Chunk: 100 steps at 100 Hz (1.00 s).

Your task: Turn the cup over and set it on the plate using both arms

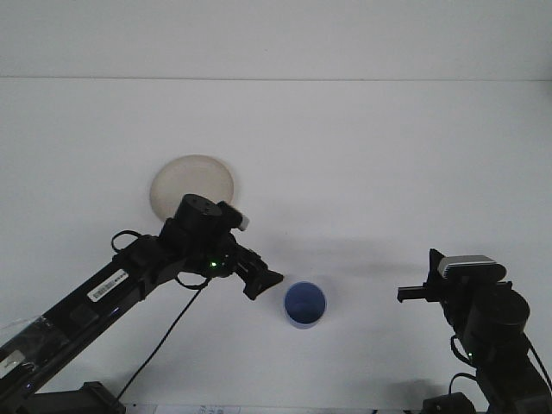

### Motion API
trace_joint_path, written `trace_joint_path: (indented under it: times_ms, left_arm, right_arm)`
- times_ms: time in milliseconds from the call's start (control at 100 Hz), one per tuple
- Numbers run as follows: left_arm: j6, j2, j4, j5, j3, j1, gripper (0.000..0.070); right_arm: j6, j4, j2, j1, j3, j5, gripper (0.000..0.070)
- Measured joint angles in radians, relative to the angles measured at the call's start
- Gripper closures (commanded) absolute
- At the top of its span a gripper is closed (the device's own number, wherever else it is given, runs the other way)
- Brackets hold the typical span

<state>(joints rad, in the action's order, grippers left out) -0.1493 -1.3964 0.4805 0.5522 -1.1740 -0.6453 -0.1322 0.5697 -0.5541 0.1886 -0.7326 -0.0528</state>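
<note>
L gripper (264,280): fingertips sit just left of the blue cup (304,304), apart from it, no contact seen. Jaws are dark and foreshortened from the front cam, but spread wide open. Nothing held.

R gripper (405,294): low at near right, well right of cup, pointing left toward it. Finger state can't tell at this res. Nothing held.

Cup: near-centre of white table (362,155), standing w/ blue interior visible, so mouth faces up. Cream plate (185,179) sits far-left of cup, well apart; its near-right edge is partly covered by L arm wrist.

Step in hand, my read: L arm approach for cup grasp, early in task; flip + placement not yet done.

Doing it well (judgement):
- Confirm jaws are wide enough before closing in; the tips are so close that a closed jaw would shove the cup right.
- Grip the wall mid-height, not the rim, so the cup doesn't tip.
- Leave the right side of the cup free for R gripper to take it at handover.
- Lift clear of table before rotating.
- Plate is shallow; set cup at centre.
</note>
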Motion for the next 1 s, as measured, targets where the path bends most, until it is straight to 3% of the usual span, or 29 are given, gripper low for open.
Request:
trace_joint_path:
  times_ms: [150,270,400,430,490,570,780,1000]
  left_arm:
    - [0.008,-0.052,0.017,-0.008,-0.041,-0.076,0.0158]
    - [0.028,-0.092,0.039,-0.084,-0.064,-0.130,0.0158]
    - [0.043,-0.145,0.062,-0.113,-0.065,-0.158,0.0176]
    - [0.048,-0.159,0.063,-0.113,-0.065,-0.164,0.0220]
    - [0.058,-0.186,0.063,-0.124,-0.065,-0.175,0.0379]
    - [0.066,-0.202,0.063,-0.141,-0.065,-0.182,0.0698]
    - [0.080,-0.205,0.078,-0.174,-0.076,-0.181,0.0690]
    - [0.108,-0.206,0.198,-0.352,-0.281,-0.097,0.0691]
  right_arm:
    - [0.000,0.000,0.000,0.000,0.000,0.000,0.0700]
    - [0.000,0.000,0.000,0.000,0.000,0.000,0.0700]
    - [0.000,0.000,0.000,0.000,0.000,0.000,0.0700]
    - [0.000,0.000,0.000,0.000,0.000,0.000,0.0700]
    - [0.000,0.000,0.000,0.000,0.000,0.000,0.0700]
    - [0.000,0.000,0.000,0.000,0.000,0.000,0.0700]
    - [0.000,0.000,0.000,0.000,0.000,0.000,0.0700]
    - [0.000,0.000,0.000,0.000,0.000,0.000,0.0700]
